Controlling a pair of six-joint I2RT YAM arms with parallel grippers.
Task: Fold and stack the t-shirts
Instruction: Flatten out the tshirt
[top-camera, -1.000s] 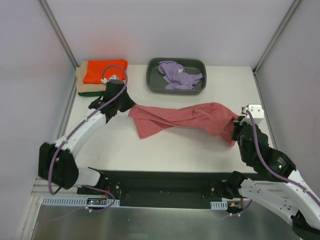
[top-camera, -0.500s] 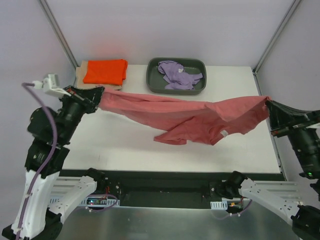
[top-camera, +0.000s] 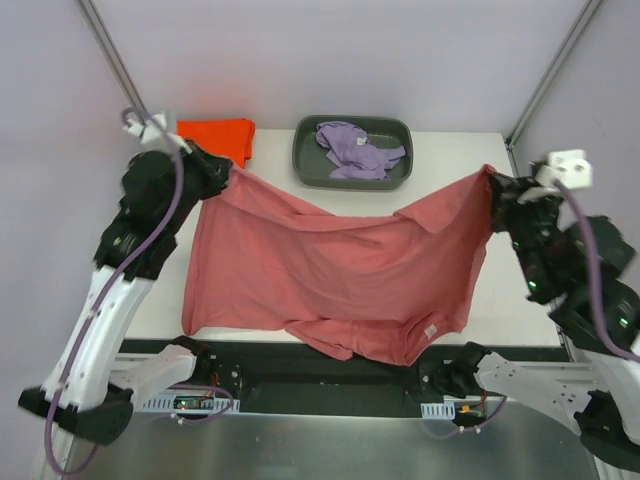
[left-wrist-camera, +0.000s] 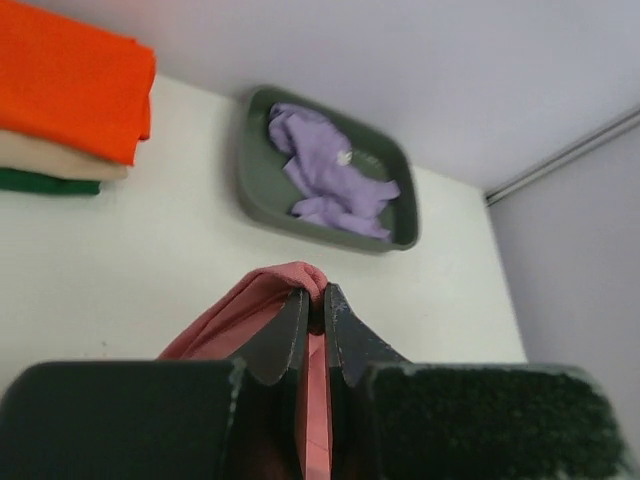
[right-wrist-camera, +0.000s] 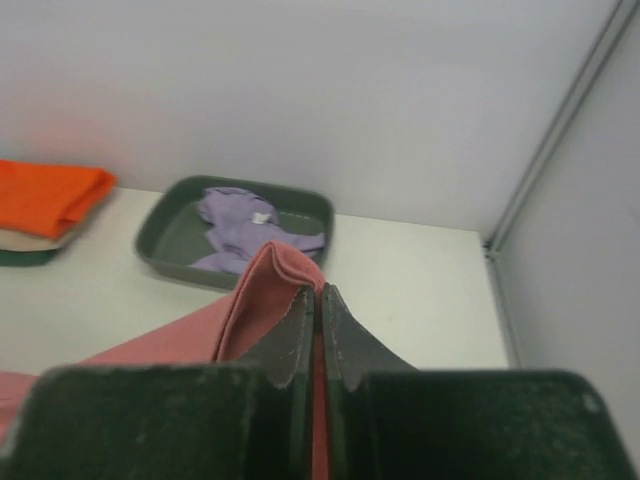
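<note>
The rose-red t-shirt (top-camera: 330, 280) hangs spread out in the air between my two grippers, its lower edge near the table's front. My left gripper (top-camera: 222, 176) is shut on one upper corner of it (left-wrist-camera: 300, 282). My right gripper (top-camera: 492, 186) is shut on the other upper corner (right-wrist-camera: 280, 270). A lavender t-shirt (top-camera: 357, 150) lies crumpled in the dark grey tray (top-camera: 305, 165). An orange t-shirt (top-camera: 222, 134) lies folded on top of a tan (left-wrist-camera: 50, 156) and a dark green one (left-wrist-camera: 40, 181) at the back left.
The white table (top-camera: 510, 300) ends at walls on the left, right and back. Metal frame posts (top-camera: 550, 70) stand at the back corners. The tray sits at the back centre.
Both arms have lifted and pulled apart, raising the rose-red t-shirt from a bunched strip on the table to a spread sheet hanging in the air.
</note>
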